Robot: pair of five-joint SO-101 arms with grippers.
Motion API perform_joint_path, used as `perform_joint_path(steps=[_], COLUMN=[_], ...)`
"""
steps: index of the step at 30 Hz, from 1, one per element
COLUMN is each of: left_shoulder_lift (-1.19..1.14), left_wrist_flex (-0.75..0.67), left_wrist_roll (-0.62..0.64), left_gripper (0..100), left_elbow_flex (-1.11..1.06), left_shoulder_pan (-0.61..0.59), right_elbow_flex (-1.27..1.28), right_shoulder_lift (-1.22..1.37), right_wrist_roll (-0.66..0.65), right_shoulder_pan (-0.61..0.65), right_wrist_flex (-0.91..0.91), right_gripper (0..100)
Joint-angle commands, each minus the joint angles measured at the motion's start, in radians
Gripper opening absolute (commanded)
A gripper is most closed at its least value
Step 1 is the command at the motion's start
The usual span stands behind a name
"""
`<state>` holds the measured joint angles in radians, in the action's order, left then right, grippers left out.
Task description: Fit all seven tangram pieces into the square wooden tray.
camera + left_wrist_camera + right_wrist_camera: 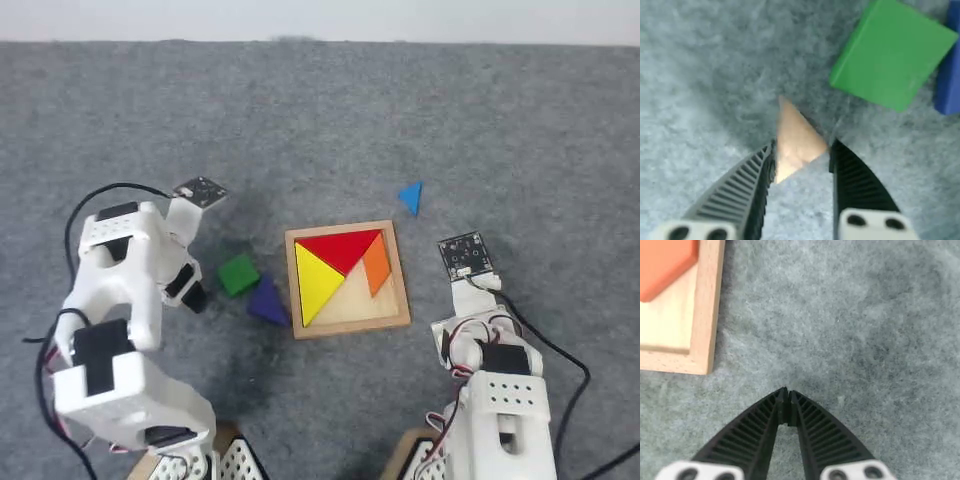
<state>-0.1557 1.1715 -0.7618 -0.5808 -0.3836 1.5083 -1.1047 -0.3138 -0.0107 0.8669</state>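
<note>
**Left tool on pale triangle, three pieces seated in tray**

The left tool (pixel 802 145) was closing on a pale triangle (pixel 795 135), one jaw at each side, with the piece on the grey felt worktop (pixel 500 120). In the high view that tool (pixel 195 295) sat at 8 o'clock from the green square (pixel 238 274), just beside it. A dark blue piece (pixel 268 300) lay at 4 o'clock from the square, touching or almost touching the tray's outer rim.

The right tool (pixel 788 392) was closed on nothing, its jaws pressed together above bare felt, near a corner of the square wooden tray (pixel 704 315) but apart from it.

The tray (pixel 350 325) sat mid-worktop between the two arms. Inside it, the red triangle (pixel 340 248) filled the 12 o'clock side, the yellow triangle (pixel 315 280) the 9 o'clock side, and the orange parallelogram (pixel 377 265) the 3 o'clock side. Bare wood showed toward 5 o'clock.

A small blue triangle (pixel 411 197) lay on the felt at 1 o'clock from the tray, apart from it.
</note>
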Motion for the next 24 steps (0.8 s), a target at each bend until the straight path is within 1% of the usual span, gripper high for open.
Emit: perform_joint_path(steps=[1, 5, 10, 12, 14, 19, 22, 24], left_shoulder_lift=[-0.003, 0.002, 0.031, 0.066, 0.109, 0.226, 0.255, 0.253], left_wrist_flex=[-0.021, -0.021, -0.014, -0.005, 0.037, 0.137, 0.153, 0.15], left_wrist_roll=[-0.006, 0.0, 0.075, 0.1, 0.11, 0.157, 0.196, 0.229], left_gripper=[12, 7, 2, 1, 1, 1, 2, 5], left_elbow_flex=[0.007, 0.013, 0.065, 0.087, 0.11, 0.151, 0.165, 0.166], left_shoulder_pan=[-0.011, -0.003, -0.003, 0.0, 0.025, 0.127, 0.172, 0.175], right_elbow_flex=[-0.006, -0.006, -0.006, -0.006, -0.006, -0.006, -0.006, -0.006], right_shoulder_lift=[-0.022, -0.022, -0.022, -0.022, -0.022, -0.022, -0.022, -0.022], right_wrist_roll=[-0.011, -0.011, -0.011, -0.011, -0.011, -0.011, -0.011, -0.011], right_shoulder_pan=[0.004, 0.004, 0.004, 0.004, 0.005, 0.005, 0.005, 0.005], right_wrist_flex=[-0.001, -0.001, -0.001, -0.001, -0.001, -0.001, -0.001, -0.001], right_gripper=[0.9, 0.9, 0.9, 0.9, 0.9, 0.9, 0.9, 0.9])
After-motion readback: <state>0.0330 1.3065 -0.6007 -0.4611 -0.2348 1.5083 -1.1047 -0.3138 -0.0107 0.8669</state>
